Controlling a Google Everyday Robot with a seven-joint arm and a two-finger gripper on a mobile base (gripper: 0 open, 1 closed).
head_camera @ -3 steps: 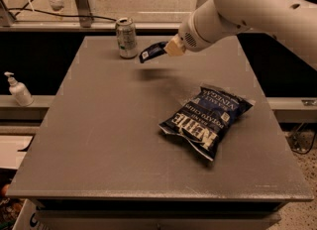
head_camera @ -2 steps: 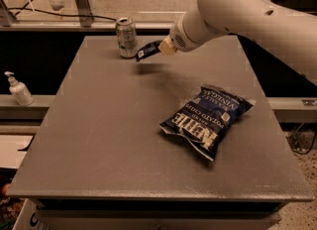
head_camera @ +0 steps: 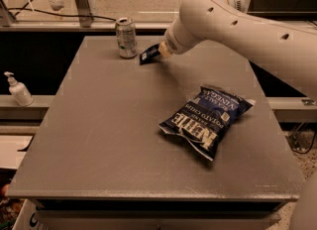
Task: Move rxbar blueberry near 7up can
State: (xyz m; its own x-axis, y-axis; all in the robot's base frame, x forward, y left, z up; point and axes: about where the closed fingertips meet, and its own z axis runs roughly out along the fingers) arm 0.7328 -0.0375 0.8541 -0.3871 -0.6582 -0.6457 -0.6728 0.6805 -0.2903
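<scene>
The rxbar blueberry [head_camera: 148, 54], a small dark blue wrapper with a white patch, is held at the tip of my gripper [head_camera: 157, 53] low over the far part of the grey table [head_camera: 109, 125]. The 7up can [head_camera: 126, 37] stands upright near the table's far edge, just left of the bar, a small gap between them. My white arm reaches in from the upper right. I cannot tell if the bar touches the tabletop.
A large dark blue Kettle chip bag [head_camera: 207, 119] lies right of the table's centre. A white pump bottle [head_camera: 18, 89] stands on a ledge to the left, off the table. A rail runs behind the far edge.
My gripper has carried the bar slightly left and down, closer to the can and the tabletop. The can and chip bag have not moved.
</scene>
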